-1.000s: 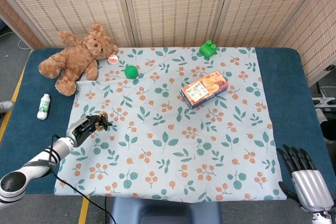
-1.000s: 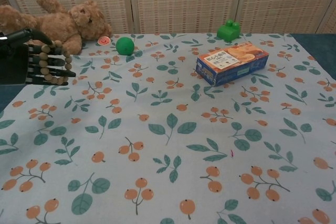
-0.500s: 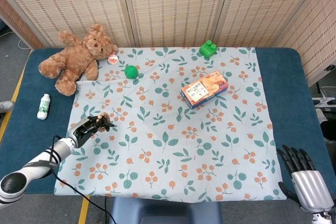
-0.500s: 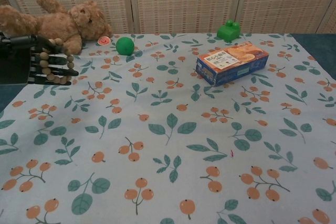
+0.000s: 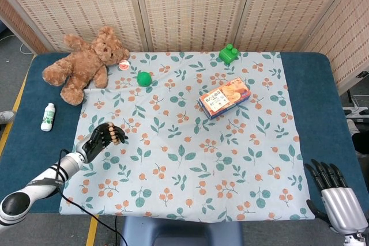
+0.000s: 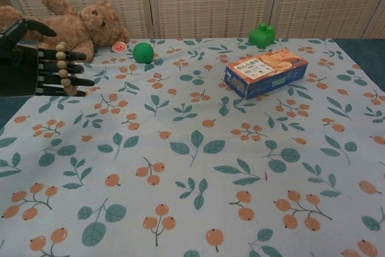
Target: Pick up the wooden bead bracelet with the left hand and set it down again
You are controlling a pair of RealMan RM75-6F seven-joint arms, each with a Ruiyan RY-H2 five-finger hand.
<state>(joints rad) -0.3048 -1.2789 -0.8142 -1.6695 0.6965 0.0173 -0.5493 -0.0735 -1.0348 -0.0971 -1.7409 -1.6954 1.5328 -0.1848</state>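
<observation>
Floral tablecloth point(image 5: 190, 159) over the blue table, wicker screens behind. My left hand point(image 6: 36, 64) is out at the cloth's left edge, fingers point(image 6: 75, 68) stretched out and apart, with the wooden bead bracelet point(image 6: 62, 67) draped across them rather than properly gripped. So I'd say pickup's done and the put-down is still to come. My right hand point(image 5: 340, 203) is idle, fingers apart, at the near right corner.
</observation>
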